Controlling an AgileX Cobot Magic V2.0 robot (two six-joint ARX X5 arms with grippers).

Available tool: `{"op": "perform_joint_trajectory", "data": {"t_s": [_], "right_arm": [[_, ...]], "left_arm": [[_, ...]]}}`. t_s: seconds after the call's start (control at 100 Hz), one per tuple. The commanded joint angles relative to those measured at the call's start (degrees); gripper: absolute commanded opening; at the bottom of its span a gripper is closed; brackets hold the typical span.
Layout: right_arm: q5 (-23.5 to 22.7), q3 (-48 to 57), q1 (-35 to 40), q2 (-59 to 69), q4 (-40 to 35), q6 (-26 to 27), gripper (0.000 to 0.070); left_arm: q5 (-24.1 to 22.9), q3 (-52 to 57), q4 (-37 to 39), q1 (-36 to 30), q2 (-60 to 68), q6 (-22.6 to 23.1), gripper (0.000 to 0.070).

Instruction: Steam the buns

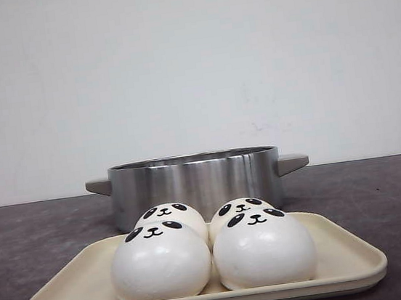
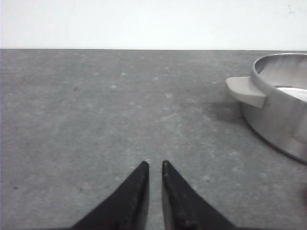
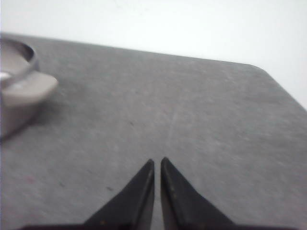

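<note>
Neither arm shows in the front view; each is seen only through its own wrist camera, held low and pointing forward over the bare grey table. The left end effector hangs a hand's width above the tabletop with its two black fingers drawn nearly together, only a thin slit between the tips and nothing in them. The right end effector sits the same way, its dark fingers almost meeting and pinching nothing. The steel pot stands off to the side of each arm: its pale grey handle juts toward the left arm's side, and the other handle shows, blurred, in the right wrist view. The buns, four white domes with black panda faces, sit two by two and touching on a cream tray at the near edge of the table, directly in front of the pot and well apart from both end effectors. I can read no brand, label or writing on the pot, the tray or the buns.
</note>
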Motion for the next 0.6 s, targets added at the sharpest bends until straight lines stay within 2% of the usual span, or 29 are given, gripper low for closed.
{"op": "perform_joint_trajectory", "data": {"t_s": [0.0,0.08,0.15,0.23,0.3,0.37,0.47,0.59], "right_arm": [[-1.9,-0.1,0.2,0.0,2.2,5.7,0.0017],[-5.6,-0.1,0.2,0.0,5.0,10.4,0.0017],[-8.0,-0.1,0.2,0.0,8.7,14.0,0.0010],[-10.9,0.7,0.2,0.0,11.5,20.4,0.0008],[-12.9,3.8,0.2,0.0,9.5,23.3,0.0007],[-13.6,8.6,0.2,0.9,4.9,23.1,0.0007],[-13.6,17.0,0.2,5.0,-1.5,18.9,0.0007],[-14.6,28.1,0.2,12.8,-7.3,13.2,0.0007]], "left_arm": [[1.4,-1.0,-0.2,0.0,-0.1,-9.9,0.0000],[2.6,-0.8,-0.2,0.0,-0.1,-18.4,0.0000],[3.3,-0.5,-0.5,0.0,-0.1,-23.3,0.0000],[6.3,0.7,-0.6,0.0,-0.1,-27.3,0.0000],[7.9,2.8,-0.7,0.0,0.0,-27.3,0.0004],[8.5,6.0,-1.7,0.0,1.5,-24.8,0.0005],[8.6,12.8,-4.5,-0.1,5.9,-19.6,0.0005],[8.7,22.6,-5.5,-0.1,13.4,-17.1,0.0004]]}}
